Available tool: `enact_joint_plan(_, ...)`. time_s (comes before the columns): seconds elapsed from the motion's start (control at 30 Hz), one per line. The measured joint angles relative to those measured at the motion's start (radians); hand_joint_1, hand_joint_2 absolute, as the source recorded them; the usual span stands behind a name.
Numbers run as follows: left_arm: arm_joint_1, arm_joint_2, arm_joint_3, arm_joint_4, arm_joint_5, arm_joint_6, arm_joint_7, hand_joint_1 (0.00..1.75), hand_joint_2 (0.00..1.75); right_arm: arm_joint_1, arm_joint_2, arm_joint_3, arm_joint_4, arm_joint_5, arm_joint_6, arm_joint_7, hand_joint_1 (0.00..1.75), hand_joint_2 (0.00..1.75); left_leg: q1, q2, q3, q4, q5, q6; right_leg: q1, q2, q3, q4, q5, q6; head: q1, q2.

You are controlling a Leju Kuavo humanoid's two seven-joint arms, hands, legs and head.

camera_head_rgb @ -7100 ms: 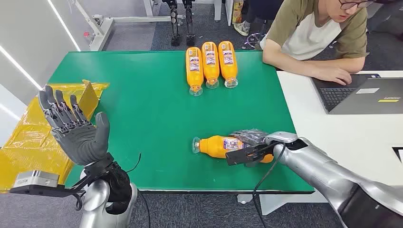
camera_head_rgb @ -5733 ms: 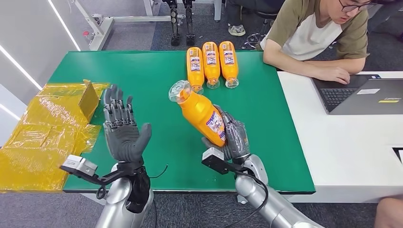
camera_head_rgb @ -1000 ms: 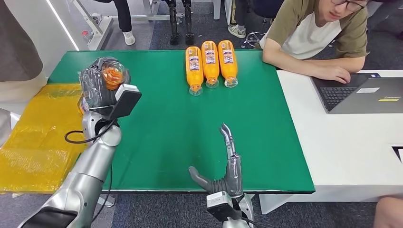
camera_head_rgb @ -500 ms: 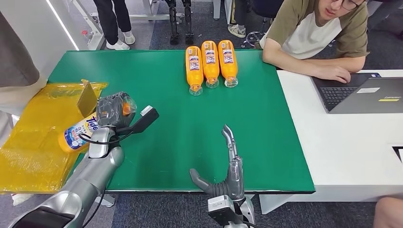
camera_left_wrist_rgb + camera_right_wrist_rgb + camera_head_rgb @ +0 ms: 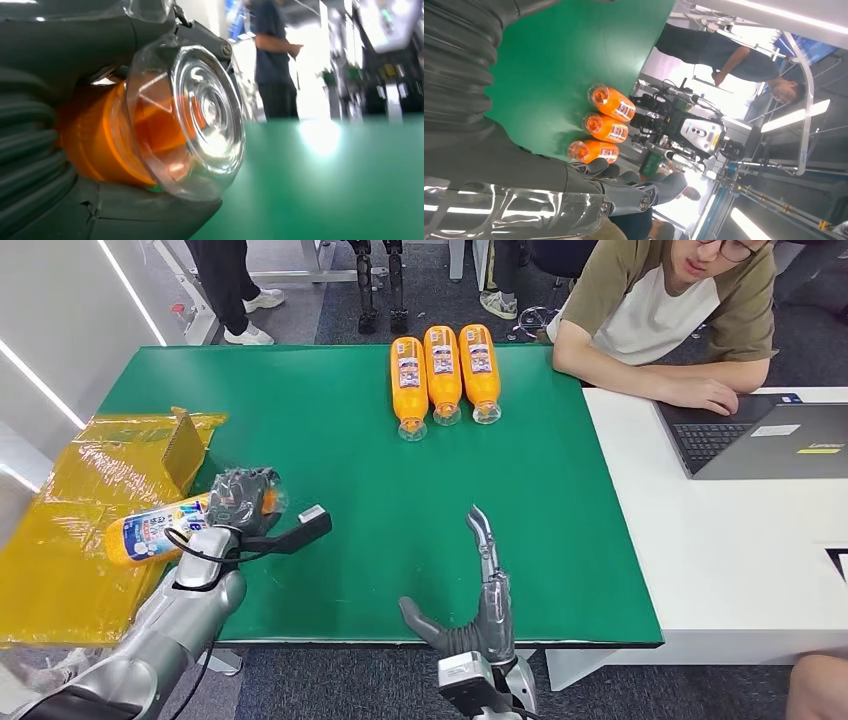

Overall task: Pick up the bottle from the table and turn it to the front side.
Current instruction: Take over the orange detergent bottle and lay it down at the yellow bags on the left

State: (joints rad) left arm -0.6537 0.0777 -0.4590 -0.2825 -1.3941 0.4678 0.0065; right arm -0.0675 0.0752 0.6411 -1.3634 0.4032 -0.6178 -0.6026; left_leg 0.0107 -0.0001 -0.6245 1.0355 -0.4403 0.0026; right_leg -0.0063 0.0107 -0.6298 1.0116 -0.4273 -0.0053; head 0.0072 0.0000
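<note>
My left hand (image 5: 243,502) grips an orange bottle (image 5: 160,529) near its clear cap end, at the left edge of the green table (image 5: 330,470). The bottle lies nearly level, its white and blue label up, its base out over the yellow sheet (image 5: 70,540). In the left wrist view the clear cap (image 5: 200,120) and orange neck sit between my fingers (image 5: 75,40), just above the green surface. My right hand (image 5: 478,610) stands empty at the table's near edge, fingers straight and thumb out. The right wrist view shows its fingers (image 5: 634,192) extended.
Three orange bottles (image 5: 442,370) lie side by side at the table's far edge, caps toward me. A person (image 5: 670,310) sits at the white table (image 5: 740,540) on the right with a laptop (image 5: 770,440). Another person's legs (image 5: 225,285) are beyond the far left corner.
My left arm has swung the bottle from upright near the far left down to a level pose at the table's left edge. The right hand has moved up. A nearby person stepped away.
</note>
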Motion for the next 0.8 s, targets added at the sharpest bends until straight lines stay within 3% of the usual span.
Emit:
enact_joint_plan(0.1,0.011,0.001,-0.01,0.008,-0.012,-0.048,0.009,0.34,1.75,0.0,0.0,-0.001,0.0,0.006,0.007,0.002,0.0,1.75,0.0,0.0,0.0,0.0,0.0,0.0,0.0,0.0,0.0,0.0,0.0,0.0,0.0,0.0)
enact_joint_plan(0.13,0.015,0.001,-0.011,0.01,-0.012,-0.059,0.016,0.0,1.75,0.0,0.0,-0.001,0.0,0.008,0.008,0.003,0.0,1.75,0.0,0.0,0.0,0.0,0.0,0.0,0.0,0.0,0.0,0.0,0.0,0.0,0.0,0.0)
enact_joint_plan(0.37,0.034,-0.012,-0.01,0.016,0.044,-0.132,0.018,0.0,1.75,0.0,0.002,-0.001,0.001,0.015,0.016,0.01,0.0,1.75,0.0,0.0,0.0,0.0,0.0,0.0,0.0,0.0,0.0,0.0,0.0,0.0,0.0,0.0)
enact_joint_plan(0.8,0.026,-0.04,0.07,0.016,0.185,-0.283,-0.092,0.0,1.75,-0.014,0.002,-0.001,0.02,0.009,0.021,0.015,0.0,1.75,0.0,-0.001,0.001,0.0,0.0,0.0,0.0,-0.002,0.001,0.0,0.0,0.0,0.0,0.0)
